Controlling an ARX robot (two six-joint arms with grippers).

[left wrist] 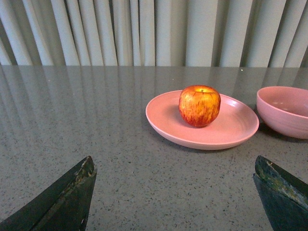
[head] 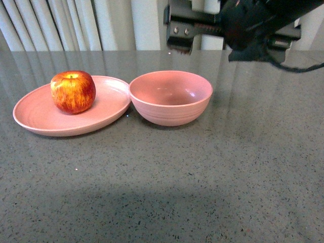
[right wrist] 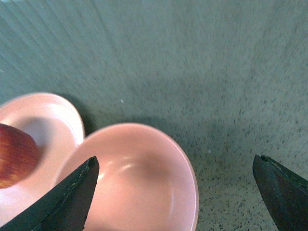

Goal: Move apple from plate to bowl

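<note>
The red and yellow apple [head: 73, 91] sits on the shallow pink plate [head: 40, 116] at the left of the table. The deep pink bowl [head: 170, 97] stands empty, touching the plate's right rim. My right gripper [right wrist: 175, 185] is open and empty, high above the bowl; its arm [head: 253, 25] shows at the top right of the front view. In its wrist view the bowl [right wrist: 139, 178] lies below and the apple [right wrist: 14, 154] at the edge. My left gripper [left wrist: 173, 185] is open and empty, low over the table, facing the apple [left wrist: 199, 105] and plate [left wrist: 226, 127].
The grey speckled table [head: 177, 187] stretches in front of and right of the dishes. Pale curtains [head: 61, 23] hang behind the far edge. The bowl [left wrist: 286, 110] shows at the edge of the left wrist view.
</note>
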